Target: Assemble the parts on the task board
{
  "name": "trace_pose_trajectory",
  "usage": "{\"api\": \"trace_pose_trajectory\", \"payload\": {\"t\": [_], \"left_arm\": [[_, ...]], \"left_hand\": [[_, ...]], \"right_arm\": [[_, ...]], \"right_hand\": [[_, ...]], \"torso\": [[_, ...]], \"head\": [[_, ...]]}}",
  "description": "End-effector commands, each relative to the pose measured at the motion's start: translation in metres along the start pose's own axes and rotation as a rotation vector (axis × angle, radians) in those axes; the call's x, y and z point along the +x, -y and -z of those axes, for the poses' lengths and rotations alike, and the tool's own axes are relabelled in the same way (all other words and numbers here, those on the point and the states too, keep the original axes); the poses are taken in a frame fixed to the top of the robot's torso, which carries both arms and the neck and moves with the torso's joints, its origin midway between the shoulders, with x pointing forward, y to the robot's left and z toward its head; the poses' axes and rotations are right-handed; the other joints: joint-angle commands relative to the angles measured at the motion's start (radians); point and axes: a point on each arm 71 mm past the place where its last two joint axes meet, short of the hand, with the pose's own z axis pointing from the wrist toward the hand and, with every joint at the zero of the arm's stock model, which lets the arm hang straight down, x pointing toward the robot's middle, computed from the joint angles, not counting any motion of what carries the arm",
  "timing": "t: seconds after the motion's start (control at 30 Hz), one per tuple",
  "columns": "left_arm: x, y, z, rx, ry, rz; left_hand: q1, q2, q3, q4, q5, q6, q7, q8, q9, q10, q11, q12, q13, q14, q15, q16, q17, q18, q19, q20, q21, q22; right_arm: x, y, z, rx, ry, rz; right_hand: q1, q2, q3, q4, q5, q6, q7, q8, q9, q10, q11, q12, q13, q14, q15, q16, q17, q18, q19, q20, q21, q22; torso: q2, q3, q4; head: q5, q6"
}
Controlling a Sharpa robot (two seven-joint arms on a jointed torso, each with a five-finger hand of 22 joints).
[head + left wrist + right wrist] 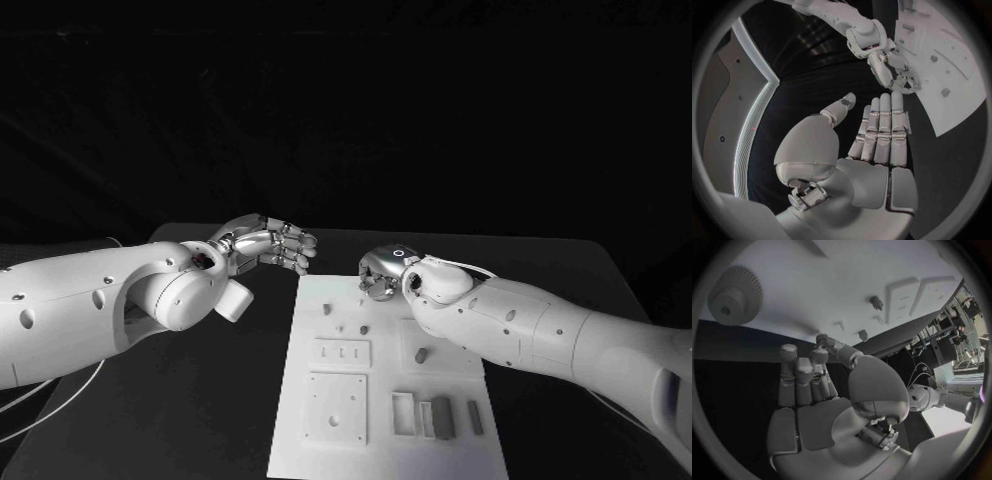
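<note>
Black table [202, 400] under a dark room, with the white task board [454, 375] running from the centre toward six o'clock. My right hand [387, 272] rests at the board's twelve o'clock edge, fingers closed on what is most likely a small part, a large gear [731, 301] just beyond its fingertips; my left hand [267, 245] waits released off the board at ten o'clock. Reaching carelessly, I might nudge the small parts [421, 354] out of place.
</note>
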Motion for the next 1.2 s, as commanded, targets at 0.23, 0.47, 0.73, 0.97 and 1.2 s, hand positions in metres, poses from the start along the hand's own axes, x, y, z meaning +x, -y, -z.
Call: {"api": "trace_pose_trajectory", "payload": {"t": [0.23, 0.47, 0.73, 0.97, 1.2], "left_arm": [[0.001, 0.002, -0.001, 0.007, 0.001, -0.003], [0.001, 0.002, -0.001, 0.006, -0.001, -0.003], [0.000, 0.002, -0.001, 0.006, 0.002, -0.004], [-0.003, 0.002, 0.000, 0.007, 0.010, -0.004], [-0.011, 0.003, 0.003, 0.037, 0.036, -0.008]], "left_hand": [[-0.001, -0.011, 0.000, -0.007, 0.000, -0.009, 0.002, -0.006, -0.001, -0.002, 0.007, -0.007, -0.001, -0.002, 0.004, -0.004, 0.002, 0.017, 0.001, -0.005, -0.006, 0.002], [-0.001, -0.012, 0.000, -0.007, 0.000, -0.010, 0.003, -0.006, -0.001, -0.002, 0.007, -0.007, -0.001, -0.002, 0.004, -0.005, 0.002, 0.017, 0.002, -0.004, -0.006, 0.002], [-0.001, -0.012, 0.000, -0.006, 0.000, -0.010, 0.003, -0.006, -0.002, -0.002, 0.007, -0.008, -0.001, -0.002, 0.004, -0.005, 0.002, 0.017, 0.002, -0.004, -0.006, 0.002], [-0.001, -0.012, 0.000, -0.006, 0.000, -0.011, 0.003, -0.006, -0.002, -0.002, 0.007, -0.008, -0.001, -0.002, 0.004, -0.005, 0.003, 0.017, 0.001, -0.004, -0.006, 0.002], [0.002, -0.012, 0.001, -0.007, 0.000, -0.010, 0.003, -0.005, -0.001, -0.001, 0.007, -0.008, 0.000, -0.002, 0.004, -0.006, 0.003, 0.017, 0.001, -0.005, -0.007, 0.003]], "right_arm": [[0.002, -0.001, -0.001, -0.010, -0.026, 0.001], [0.002, -0.001, 0.000, -0.002, -0.014, -0.004], [0.001, 0.000, 0.001, -0.001, -0.001, -0.006], [-0.005, 0.002, 0.009, -0.018, 0.053, -0.026], [-0.042, 0.011, 0.025, -0.024, 0.118, -0.110]], "right_hand": [[0.000, -0.015, 0.000, -0.009, 0.002, 0.007, -0.004, -0.011, -0.002, -0.133, -0.015, 0.003, -0.006, -0.022, -0.012, 0.004, 0.000, 0.052, -0.004, -0.004, 0.004, 0.017], [0.022, -0.061, -0.004, -0.038, 0.001, -0.050, 0.015, -0.047, -0.020, -0.139, 0.003, 0.010, -0.019, -0.024, 0.004, 0.008, -0.001, 0.052, -0.003, -0.005, 0.007, 0.017], [0.032, -0.093, -0.008, -0.049, 0.002, -0.080, 0.026, -0.064, -0.029, -0.144, 0.013, 0.016, -0.029, -0.026, 0.014, 0.008, -0.003, 0.052, -0.004, -0.002, 0.006, 0.015], [0.037, -0.095, -0.006, -0.048, 0.002, -0.080, 0.028, -0.064, -0.029, -0.144, 0.014, 0.020, -0.032, -0.025, 0.016, 0.009, -0.003, 0.052, -0.002, -0.001, 0.006, 0.015], [0.037, -0.104, -0.006, -0.042, 0.002, -0.080, 0.028, -0.064, -0.030, -0.145, 0.014, 0.017, -0.044, -0.022, 0.016, 0.007, -0.006, 0.052, 0.002, -0.001, 0.006, 0.014]], "torso": [[0.000, -0.0002, 0.0003], [0.000, 0.0006, 0.0001], [0.000, 0.0004, -0.0005], [0.000, 0.0010, -0.0022], [0.000, 0.0033, -0.0084]], "head": [[0.001, 0.000], [0.001, -0.003], [0.003, -0.004], [0.003, -0.001], [0.000, 0.015]]}}
